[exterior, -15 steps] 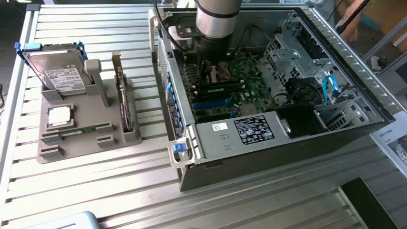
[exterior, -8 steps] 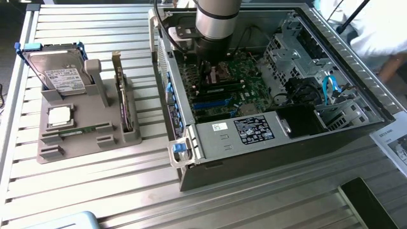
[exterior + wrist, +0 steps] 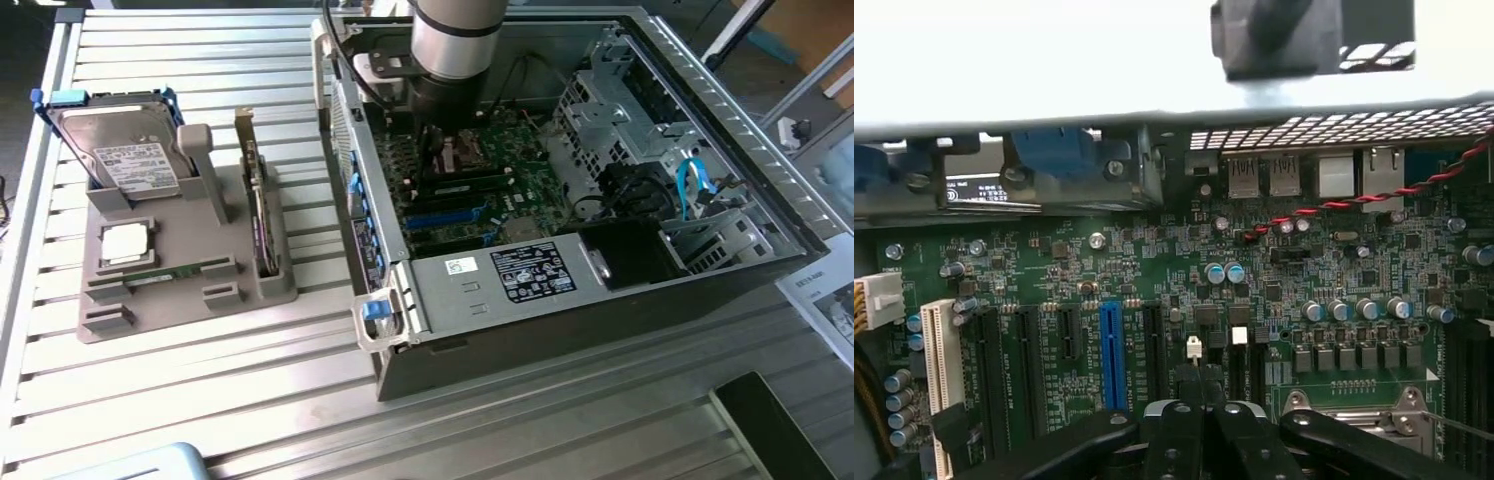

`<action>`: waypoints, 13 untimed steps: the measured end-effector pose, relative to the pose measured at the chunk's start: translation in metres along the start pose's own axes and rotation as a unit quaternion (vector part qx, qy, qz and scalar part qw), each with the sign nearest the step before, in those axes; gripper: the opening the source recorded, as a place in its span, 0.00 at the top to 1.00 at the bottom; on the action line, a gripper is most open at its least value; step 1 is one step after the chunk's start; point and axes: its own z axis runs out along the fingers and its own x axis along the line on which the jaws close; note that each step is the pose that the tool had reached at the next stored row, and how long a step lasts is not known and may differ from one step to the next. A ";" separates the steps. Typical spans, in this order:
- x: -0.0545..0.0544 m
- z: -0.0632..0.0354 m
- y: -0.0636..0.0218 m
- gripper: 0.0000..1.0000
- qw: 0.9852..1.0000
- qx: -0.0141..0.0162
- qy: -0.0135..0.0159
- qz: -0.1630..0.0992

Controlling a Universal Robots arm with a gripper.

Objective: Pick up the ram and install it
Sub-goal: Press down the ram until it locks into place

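My gripper (image 3: 1199,405) hangs low over the green motherboard (image 3: 1154,265) inside the open computer case (image 3: 461,300). Its black fingers (image 3: 1172,440) are shut together with nothing visible between them. In the exterior view the arm (image 3: 454,60) reaches straight down into the case and hides the gripper. Away from the case, on the exterior view's left, a thin green ram stick (image 3: 176,272) stands on its long edge in a slot of the grey holder (image 3: 160,305). The dark slots on the motherboard (image 3: 467,185) below the arm are partly hidden.
The holder also carries a hard drive (image 3: 127,160), a square chip (image 3: 124,243) and a taller card (image 3: 254,195) standing on edge. Case walls, a drive cage (image 3: 607,100) and cables (image 3: 687,185) surround the arm. A red-and-black twisted wire (image 3: 1354,200) crosses the board.
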 end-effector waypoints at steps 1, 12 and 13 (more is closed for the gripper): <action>0.000 -0.0019 0.0000 0.89 1.000 0.000 0.000 0.000; 0.000 -0.0159 -0.0005 0.89 1.000 -0.003 0.001 0.000; 0.000 -0.0177 -0.0006 0.89 1.000 -0.003 0.001 0.000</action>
